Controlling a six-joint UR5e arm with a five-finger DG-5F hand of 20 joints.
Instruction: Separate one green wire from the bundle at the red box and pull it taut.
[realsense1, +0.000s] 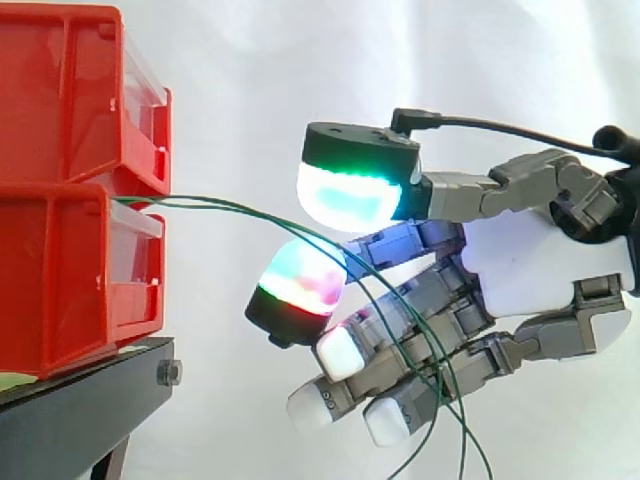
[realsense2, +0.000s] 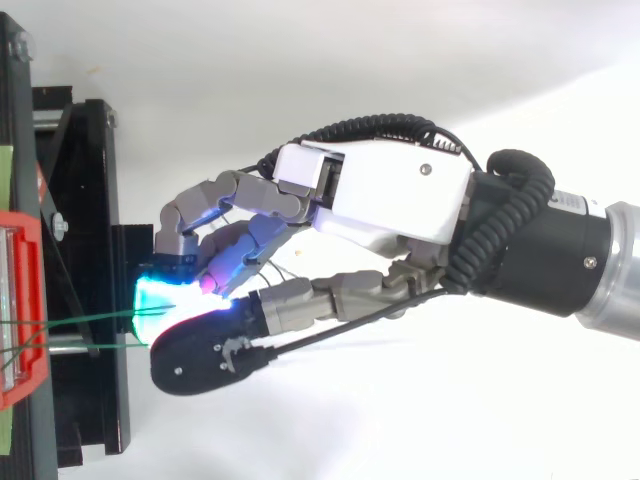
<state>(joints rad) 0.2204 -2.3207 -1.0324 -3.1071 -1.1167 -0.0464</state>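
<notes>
Two stacked red boxes (realsense1: 60, 120) stand at the left on a black stand (realsense1: 80, 410). A few thin green wires (realsense1: 230, 208) leave the gap between the boxes, arc slackly to the right and drop across my fingers to the bottom edge. My hand (realsense1: 540, 260) reaches in from the right, just short of the boxes. Its green-glowing thumb pad (realsense1: 350, 195) is above the wires and a cyan-magenta fingertip (realsense1: 300, 280) below, with a narrow gap between them. One wire runs through that gap. From above, the wires (realsense2: 80, 322) run from the red box (realsense2: 20, 300) to the glowing pads of the hand (realsense2: 390, 195).
The black stand (realsense2: 90, 250) juts out under the boxes, just left of my fingertips. A white curtain lies behind and below the hand. The remaining white-padded fingers (realsense1: 340, 350) stretch out below the wires, toward the stand's edge.
</notes>
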